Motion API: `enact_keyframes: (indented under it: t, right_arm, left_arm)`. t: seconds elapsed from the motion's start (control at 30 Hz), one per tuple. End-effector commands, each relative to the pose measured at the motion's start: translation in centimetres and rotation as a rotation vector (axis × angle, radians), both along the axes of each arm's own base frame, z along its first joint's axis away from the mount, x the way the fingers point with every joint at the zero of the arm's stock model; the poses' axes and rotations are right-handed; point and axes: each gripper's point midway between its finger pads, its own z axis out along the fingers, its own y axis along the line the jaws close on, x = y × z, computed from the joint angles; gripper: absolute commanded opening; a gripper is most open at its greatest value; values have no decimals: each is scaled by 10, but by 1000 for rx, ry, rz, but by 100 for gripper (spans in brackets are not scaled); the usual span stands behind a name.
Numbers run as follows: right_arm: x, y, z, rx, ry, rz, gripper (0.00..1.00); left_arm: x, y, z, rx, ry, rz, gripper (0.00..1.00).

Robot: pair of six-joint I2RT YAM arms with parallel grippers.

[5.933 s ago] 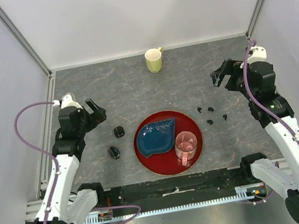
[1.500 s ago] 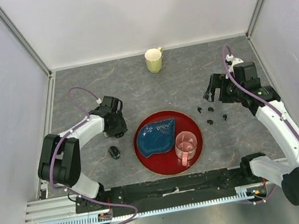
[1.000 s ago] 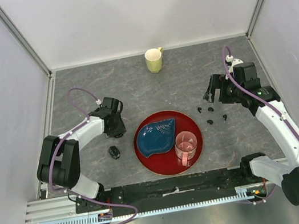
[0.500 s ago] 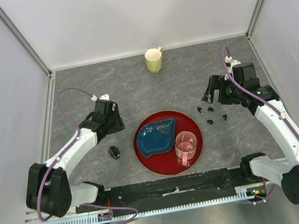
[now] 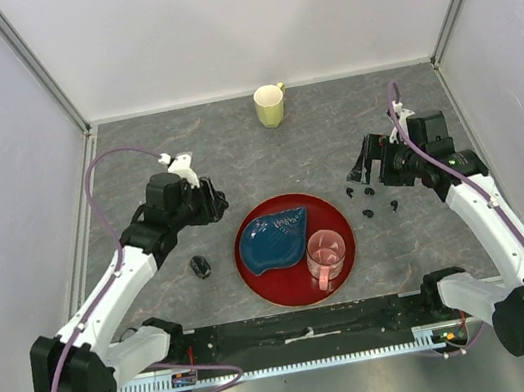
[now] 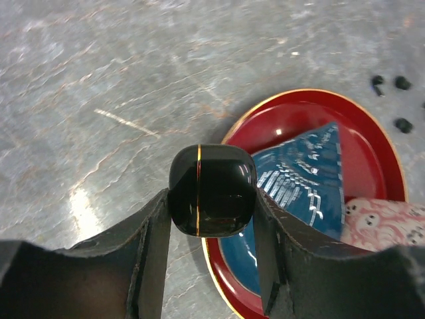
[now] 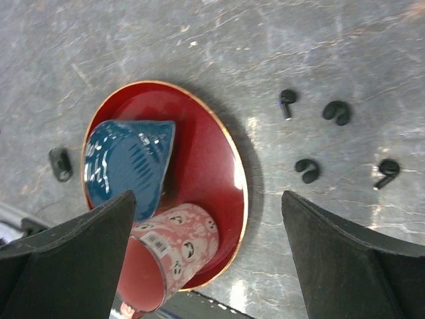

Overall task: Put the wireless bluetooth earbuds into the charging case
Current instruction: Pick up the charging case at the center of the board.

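Right now my left gripper [image 6: 211, 207] clamps a glossy, slippery-looking case [image 6: 212, 186] by its sides, mid-frame. My right gripper [image 5: 362, 162] gapes above four earbuds [image 7: 307, 170] lying loose, upper right of its view; tiny and light, I'd pinch each across the bulb.

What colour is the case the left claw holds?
Glossy black charging case, thin gold seam; left wrist view.

We see four tiny black earbuds [image 7: 307, 170] lying apart on the counter [image 7: 199, 40]; one glossy charging case [image 6: 212, 189], closed, sits between the left fingers [image 6: 149, 246], a second case [image 5: 199, 266] on the counter
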Motion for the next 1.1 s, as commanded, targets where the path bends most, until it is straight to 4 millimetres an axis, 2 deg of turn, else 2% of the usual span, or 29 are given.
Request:
enact_keyframes:
  t: [0.0,0.27,0.67,0.93,1.07]
  right_arm:
    - [-3,26,14,131,-5,100,98]
    - [-9,44,26,229,4,185,98]
    - [-18,61,57,328,-24,272,98]
    - [-23,75,86,370,-89,327,96]
    - [-23,82,95,391,-103,342,94]
  left_arm:
    - [-6,-30,46,-54,-192,-227,11]
    - [-24,-57,85,-40,-375,-406,5]
    - [-40,-87,121,11,-576,-556,2]
    - [-47,-109,120,74,-640,-643,2]
    - [-55,-123,121,110,-666,-693,2]
